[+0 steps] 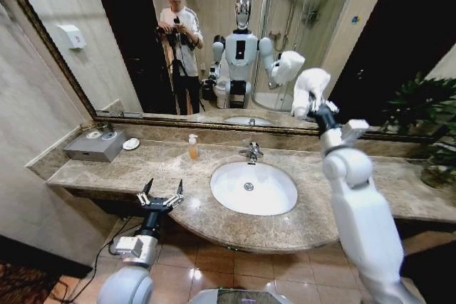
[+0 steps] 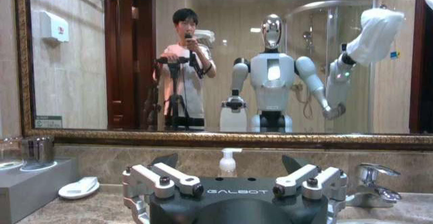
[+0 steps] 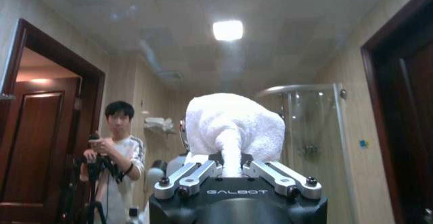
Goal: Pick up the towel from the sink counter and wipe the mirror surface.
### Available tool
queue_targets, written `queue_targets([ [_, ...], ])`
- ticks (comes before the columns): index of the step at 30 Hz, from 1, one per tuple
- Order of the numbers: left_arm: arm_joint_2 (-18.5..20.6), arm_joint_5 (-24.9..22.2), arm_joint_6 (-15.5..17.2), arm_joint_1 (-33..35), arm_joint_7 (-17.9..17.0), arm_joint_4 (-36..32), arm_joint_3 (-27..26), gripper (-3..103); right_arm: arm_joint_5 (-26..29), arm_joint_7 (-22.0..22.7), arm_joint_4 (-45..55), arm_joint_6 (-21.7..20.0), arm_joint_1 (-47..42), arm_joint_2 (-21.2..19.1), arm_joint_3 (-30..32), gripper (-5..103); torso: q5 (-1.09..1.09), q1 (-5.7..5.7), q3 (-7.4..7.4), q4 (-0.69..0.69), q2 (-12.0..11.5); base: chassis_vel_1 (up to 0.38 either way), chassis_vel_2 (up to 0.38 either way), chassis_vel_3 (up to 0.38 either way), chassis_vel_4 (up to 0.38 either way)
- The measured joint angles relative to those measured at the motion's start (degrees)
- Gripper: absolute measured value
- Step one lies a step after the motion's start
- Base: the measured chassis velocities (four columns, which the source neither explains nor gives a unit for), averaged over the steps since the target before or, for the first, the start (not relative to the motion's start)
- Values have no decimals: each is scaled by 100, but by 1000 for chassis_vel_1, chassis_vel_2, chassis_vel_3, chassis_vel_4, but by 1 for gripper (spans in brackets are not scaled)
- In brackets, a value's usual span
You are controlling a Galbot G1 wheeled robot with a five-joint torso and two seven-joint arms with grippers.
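Right gripper [image 3: 233, 176] pinches the towel [image 1: 311, 89], bunched and raised at the mirror [image 1: 214, 40]. Towel looks soft, light, floppy (likely best gripped at a thick fold). Left gripper [image 1: 160, 197] hangs spread by the counter [image 1: 107, 172].

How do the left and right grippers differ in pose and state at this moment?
The right gripper is raised to the mirror surface; the left gripper hangs low at the sink counter front edge. The right gripper's jaws are shut on the white towel; the left gripper's jaws stand open and hold nothing. Both are the same dark two-jaw design.
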Motion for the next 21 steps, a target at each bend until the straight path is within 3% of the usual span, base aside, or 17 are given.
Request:
queue_targets([
  [5, 0, 0, 0, 0, 0, 0, 0, 100, 115, -57, -849, -42, 865, -19, -357, 11, 1, 1, 1, 2, 0, 0, 0, 0, 0],
  [11, 0, 0, 0, 0, 0, -1, 0, 100, 190, -123, -959, -63, 1039, 5, -405, 11, 2, 1, 1, -1, 0, 0, 0, 0, 0],
  [18, 0, 0, 0, 0, 0, 0, 0, 100, 153, -122, -576, -88, 628, 6, -279, 11, 2, 1, 0, 1, 0, 0, 0, 0, 0],
  [21, 0, 0, 0, 0, 0, 0, 0, 100, 216, 26, 272, -222, -144, -74, 27, 11, 1, 0, -1, -2, 0, 0, 0, 0, 0],
])
